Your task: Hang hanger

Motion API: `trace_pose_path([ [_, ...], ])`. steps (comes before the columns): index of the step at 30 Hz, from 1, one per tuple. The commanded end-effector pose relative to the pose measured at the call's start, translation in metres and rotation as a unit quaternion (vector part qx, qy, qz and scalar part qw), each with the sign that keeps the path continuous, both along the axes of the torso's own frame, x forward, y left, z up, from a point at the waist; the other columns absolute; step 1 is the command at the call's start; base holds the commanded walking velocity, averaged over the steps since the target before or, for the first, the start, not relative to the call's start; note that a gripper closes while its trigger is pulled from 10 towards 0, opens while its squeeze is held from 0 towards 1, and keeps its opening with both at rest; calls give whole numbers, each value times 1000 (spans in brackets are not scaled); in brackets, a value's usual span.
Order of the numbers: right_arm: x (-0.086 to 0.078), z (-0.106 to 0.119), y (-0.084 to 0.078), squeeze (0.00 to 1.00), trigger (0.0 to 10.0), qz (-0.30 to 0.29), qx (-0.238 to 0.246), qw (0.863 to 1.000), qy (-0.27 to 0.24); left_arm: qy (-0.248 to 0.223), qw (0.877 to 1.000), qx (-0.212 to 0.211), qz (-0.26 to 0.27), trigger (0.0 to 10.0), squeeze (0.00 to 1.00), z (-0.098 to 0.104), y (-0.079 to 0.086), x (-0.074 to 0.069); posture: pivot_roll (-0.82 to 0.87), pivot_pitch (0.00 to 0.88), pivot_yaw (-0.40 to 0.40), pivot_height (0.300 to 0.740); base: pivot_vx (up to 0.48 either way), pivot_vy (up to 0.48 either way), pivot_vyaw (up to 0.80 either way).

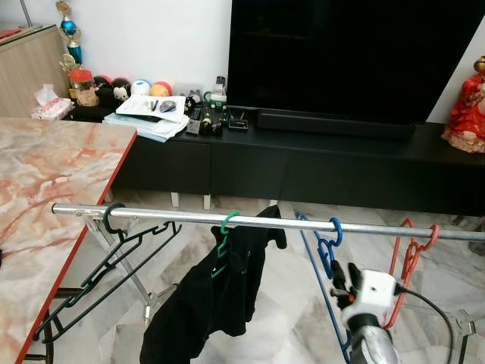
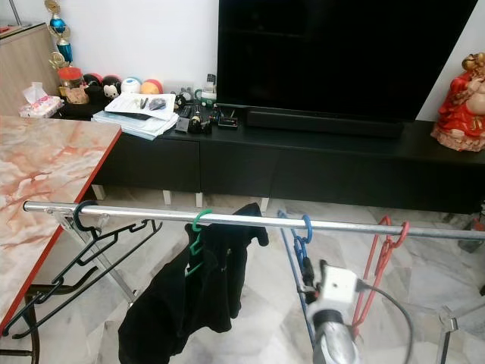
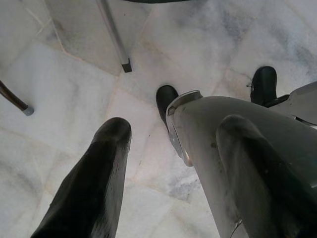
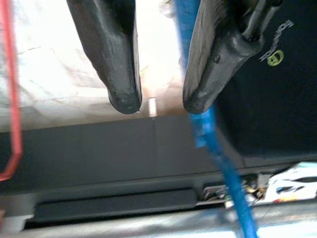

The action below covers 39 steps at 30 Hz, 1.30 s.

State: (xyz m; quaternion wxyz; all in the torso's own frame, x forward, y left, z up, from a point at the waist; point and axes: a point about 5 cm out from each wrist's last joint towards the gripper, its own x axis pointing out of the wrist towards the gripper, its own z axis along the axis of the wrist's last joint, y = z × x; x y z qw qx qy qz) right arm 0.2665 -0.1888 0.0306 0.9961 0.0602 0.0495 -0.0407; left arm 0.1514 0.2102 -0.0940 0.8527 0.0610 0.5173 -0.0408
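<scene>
The right gripper [image 4: 156, 101] is raised just below the clothes rail, its two black fingers [image 4: 116, 64] parted with a clear gap between the tips. The blue hanger [image 4: 218, 153] runs alongside one finger rather than between the two, so nothing is clamped; whether that finger touches the hanger cannot be told from the wrist view. In the head views the same gripper [image 1: 339, 282] sits beside the lower part of the blue hanger [image 1: 327, 250], whose hook is already looped over the metal rail [image 1: 189, 217].

Just to the right on the rail hangs a red hanger [image 1: 409, 258]. To the left, a green hanger [image 1: 222, 241] carries a black garment [image 1: 216, 296], and farther left a black hanger [image 1: 114, 262] hangs tilted near the rail's end, beside a marble-patterned table [image 1: 45, 182]. Behind the rail stand a low black cabinet [image 1: 318, 163] with a large dark television [image 1: 348, 53], papers and small clutter, and a red figurine [image 1: 468, 106] at the far right.

The left gripper [image 3: 163, 173] hangs low, pointing at the pale tiled floor [image 3: 64, 99], its fingers spread apart and holding nothing.
</scene>
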Motion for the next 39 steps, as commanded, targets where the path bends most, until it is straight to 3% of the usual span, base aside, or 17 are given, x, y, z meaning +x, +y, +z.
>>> trace_pose_path([
  [1, -1, 6, -1, 0, 10000, -5, -1, 1000, -12, 17, 1000, -9, -12, 10000, 0, -4, -7, -6, 84, 0, -109, 740, 0, 0, 0],
  [6, -22, 3, -6, 0, 10000, -16, -10, 1000, 10, 17, 1000, -9, -13, 10000, 0, -4, -7, -5, 86, 0, -115, 740, 0, 0, 0],
  [12, -54, -35, -15, 0, 10000, -48, -33, 984, 168, 15, 1000, -9, -13, 10000, 0, -3, -7, -4, 78, 0, -115, 740, 0, 0, 0],
  [14, -59, -44, -19, 0, 10000, -86, -16, 974, 207, 14, 1000, -9, -13, 10000, 0, -3, -8, -3, 80, 0, -114, 740, 0, 0, 0],
  [15, -64, -55, -24, 0, 10000, -130, 13, 961, 244, 14, 1000, -10, -13, 10000, 0, -3, -8, -3, 78, 0, -115, 740, 0, 0, 0],
  [19, -76, -83, -17, 0, 10000, -144, 67, 923, 351, 13, 1000, -10, -12, 10000, 0, -3, -8, -2, 89, 0, -118, 740, 0, 0, 0],
  [25, -83, -101, -10, 0, 10000, -125, 59, 901, 411, 13, 1000, -12, -9, 10000, 0, -3, -8, -2, 89, 0, -117, 740, 0, 0, 0],
  [28, -88, -111, -2, 0, 10000, -81, 48, 891, 443, 16, 1000, -13, -12, 10000, 0, -3, -8, -3, 82, 0, -113, 740, 0, 0, 0],
  [36, -100, -121, 0, 0, 10000, -33, 39, 889, 456, 15, 1000, -14, -12, 10000, 0, -3, -9, -2, 85, 0, -107, 740, 0, 0, 0],
  [39, -113, -128, -3, 0, 10000, -34, 26, 876, 481, 15, 1000, -13, -11, 10000, 0, -3, -9, -2, 96, 0, -107, 740, 0, 0, 0],
])
